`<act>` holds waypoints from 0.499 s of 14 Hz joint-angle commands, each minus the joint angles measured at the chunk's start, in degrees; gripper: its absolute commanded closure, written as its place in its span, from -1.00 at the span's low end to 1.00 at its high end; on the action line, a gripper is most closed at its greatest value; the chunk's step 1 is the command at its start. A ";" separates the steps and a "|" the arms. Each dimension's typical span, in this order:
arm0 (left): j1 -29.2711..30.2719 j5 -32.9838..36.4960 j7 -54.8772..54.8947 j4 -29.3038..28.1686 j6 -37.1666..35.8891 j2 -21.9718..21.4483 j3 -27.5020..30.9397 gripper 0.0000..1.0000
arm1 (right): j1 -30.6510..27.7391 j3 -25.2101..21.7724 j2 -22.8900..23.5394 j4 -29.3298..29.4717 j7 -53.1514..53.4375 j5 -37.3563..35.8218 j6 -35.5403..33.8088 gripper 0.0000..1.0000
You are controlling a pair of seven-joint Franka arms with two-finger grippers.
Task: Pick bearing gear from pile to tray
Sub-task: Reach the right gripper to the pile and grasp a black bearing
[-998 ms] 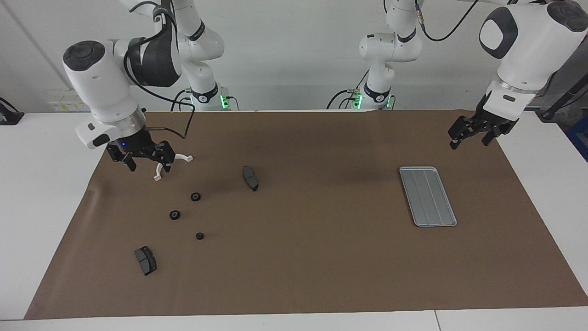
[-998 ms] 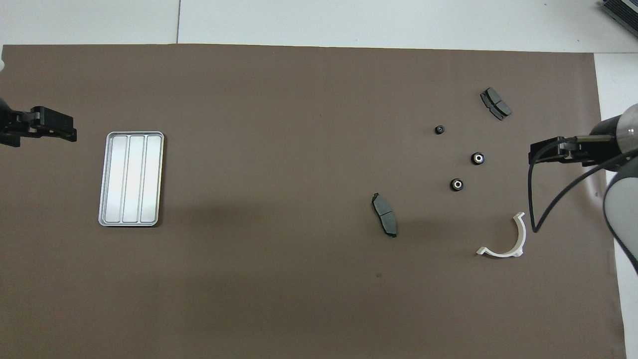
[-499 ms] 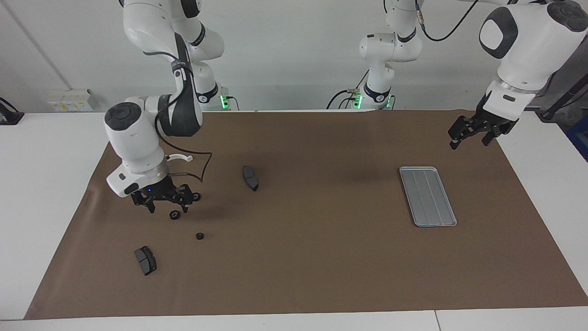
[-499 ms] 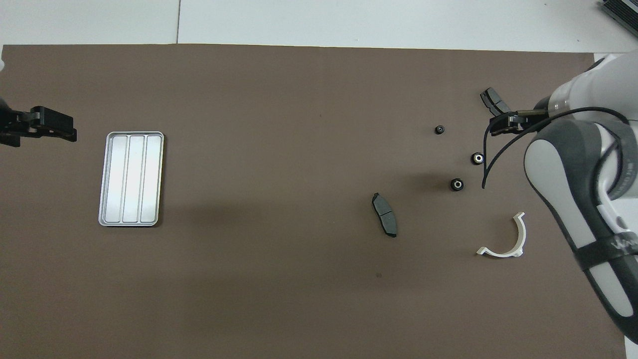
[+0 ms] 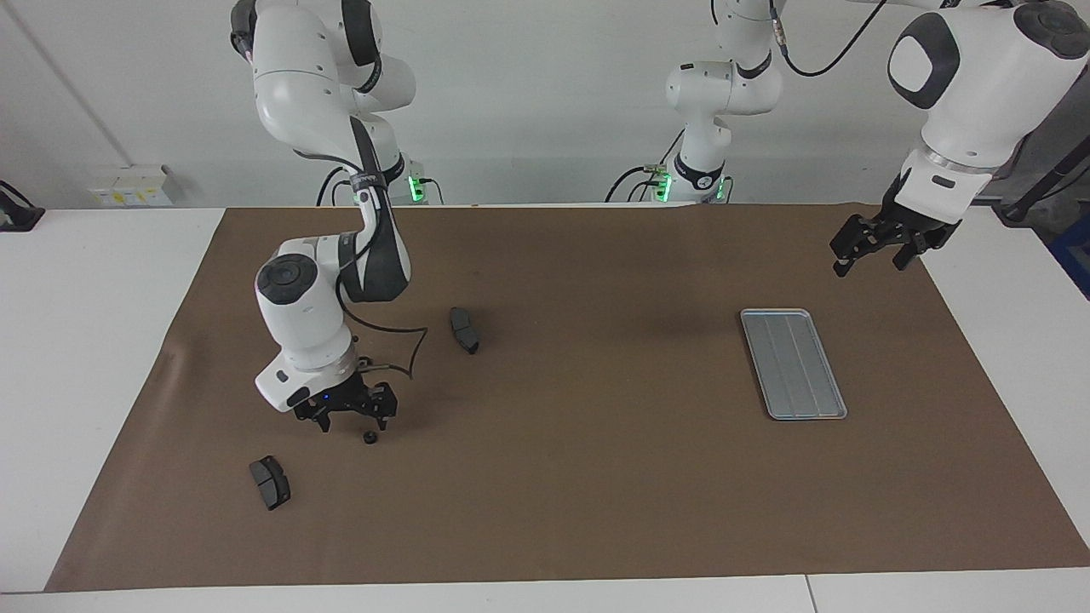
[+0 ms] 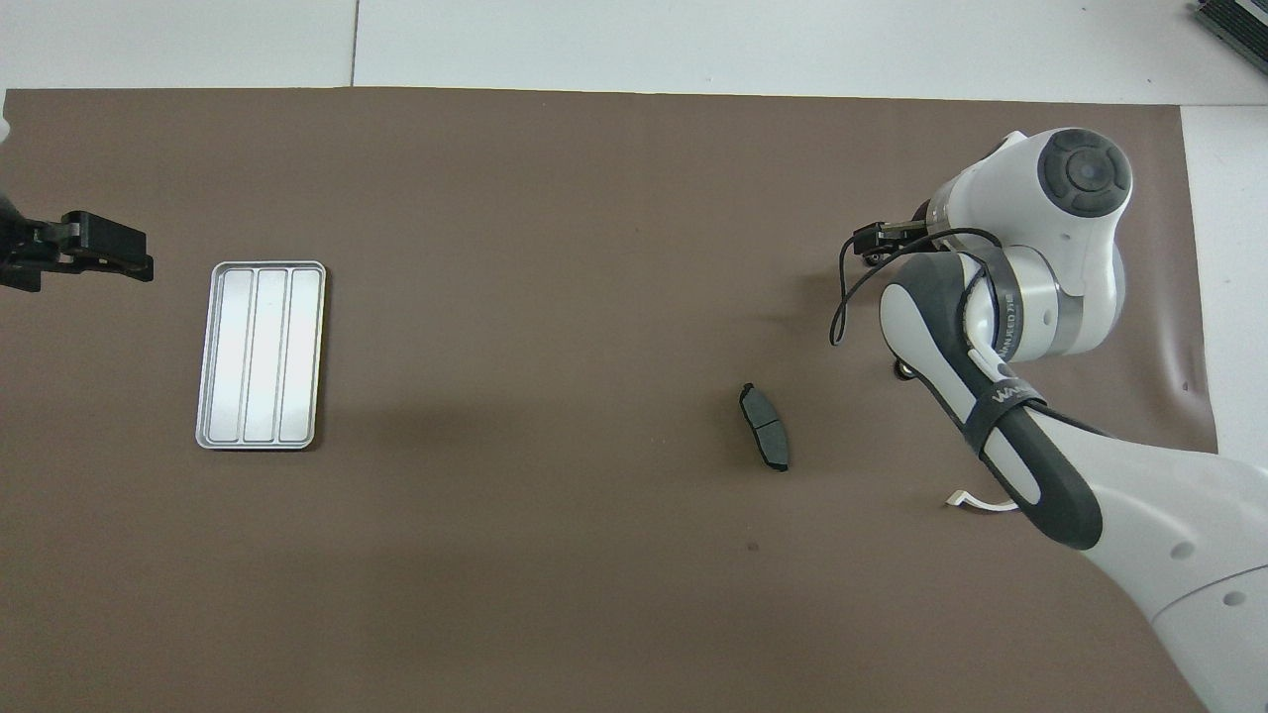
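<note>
Gears first: the one you can see plainly is a small black gear [image 5: 370, 438] lying on the brown mat [image 5: 596, 477], farther from the robots than most of the scatter. The right gripper [image 5: 349, 420] hangs low just over it, and the gear sits a touch toward the left arm's end of the table from the midpoint of the fingers, close under the finger on that side — so you would need a small shift that way before you drop. Those fingers look spread, with nothing between them. A round part has no long axis, so I judge the wrist angle hardly matters here; centring does.

Two dark brake pads are in view: one [image 5: 464, 329] nearer the robots and toward the middle of the worktop, another [image 5: 270, 482] farther out, toward the right arm's end. From above, the right arm covers most of the scatter.

The tray [image 5: 793, 363] lies well apart at the left arm's end, with no parts on it — you have about half the width of the mat to carry across. The left gripper [image 5: 880, 245] waits in the air near that end, fingers apart and holding nothing.
</note>
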 commanded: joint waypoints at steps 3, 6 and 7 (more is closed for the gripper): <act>0.15 -0.19 -0.05 -0.32 -0.59 -0.85 0.00 -1.00 | -0.16 0.34 3.63 3.46 0.99 1.60 0.05 -1.00; 0.15 -0.19 -0.05 -0.32 -0.59 -0.85 0.00 -1.00 | 1.24 0.34 3.72 2.50 1.16 1.95 -0.04 -0.74; 0.24 -0.19 -0.05 -0.32 -0.42 -0.85 0.00 -1.00 | 1.24 0.34 3.64 2.23 1.16 1.95 -0.47 -0.64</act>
